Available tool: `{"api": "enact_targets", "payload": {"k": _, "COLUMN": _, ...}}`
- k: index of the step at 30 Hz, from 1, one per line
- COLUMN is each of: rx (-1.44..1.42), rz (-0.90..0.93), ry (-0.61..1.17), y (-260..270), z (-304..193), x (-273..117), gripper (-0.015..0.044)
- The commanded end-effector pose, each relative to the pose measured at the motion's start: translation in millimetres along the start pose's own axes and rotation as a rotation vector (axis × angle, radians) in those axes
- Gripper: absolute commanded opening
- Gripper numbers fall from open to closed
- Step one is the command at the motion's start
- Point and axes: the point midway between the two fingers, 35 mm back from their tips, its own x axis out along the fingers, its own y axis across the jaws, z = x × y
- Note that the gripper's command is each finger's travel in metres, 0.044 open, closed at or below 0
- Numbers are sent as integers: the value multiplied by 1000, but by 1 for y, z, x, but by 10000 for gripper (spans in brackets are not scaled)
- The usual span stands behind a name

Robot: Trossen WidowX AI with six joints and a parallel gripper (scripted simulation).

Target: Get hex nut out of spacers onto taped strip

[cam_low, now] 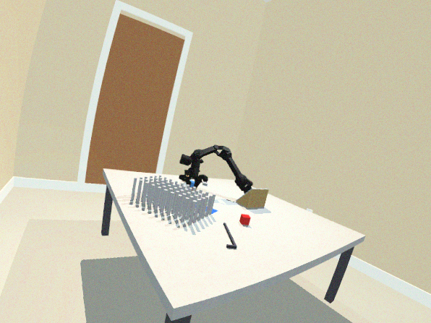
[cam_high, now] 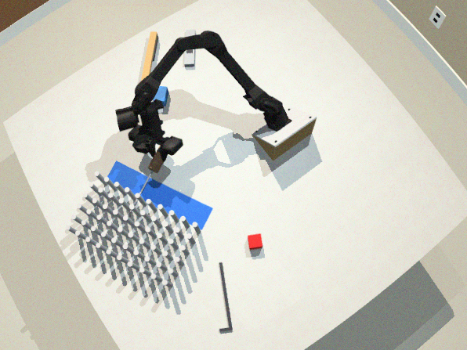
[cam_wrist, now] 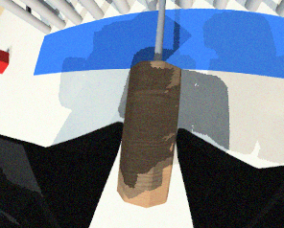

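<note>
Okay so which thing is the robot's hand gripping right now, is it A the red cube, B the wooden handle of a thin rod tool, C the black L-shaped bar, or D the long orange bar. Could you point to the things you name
B: the hand [cam_high: 157,153] [cam_wrist: 150,131] has the brown wooden handle [cam_high: 157,162] [cam_wrist: 151,110] between its fingers, with a thin metal rod [cam_high: 145,184] [cam_wrist: 160,31] extending from it.

The black arm [cam_low: 233,165] is arching above the tabletop [cam_low: 289,238], its end effector [cam_low: 195,186] pointing downward behind the upright metal spacers [cam_low: 170,198]. A red cube [cam_low: 244,220] is resting between the wedge-shaped base [cam_low: 258,199] and a dark L-shaped tool [cam_low: 230,235]. A brown door [cam_low: 135,97] is standing beyond.
</note>
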Motion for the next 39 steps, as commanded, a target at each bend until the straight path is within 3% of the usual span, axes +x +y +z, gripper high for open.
{"api": "enact_targets", "payload": {"k": 1, "rx": 5, "rz": -5, "ry": -5, "y": -1, "z": 4, "x": 0, "gripper": 0}}
{"api": "enact_targets", "payload": {"k": 39, "rx": 5, "rz": -5, "ry": -6, "y": -2, "z": 29, "x": 11, "gripper": 0}}
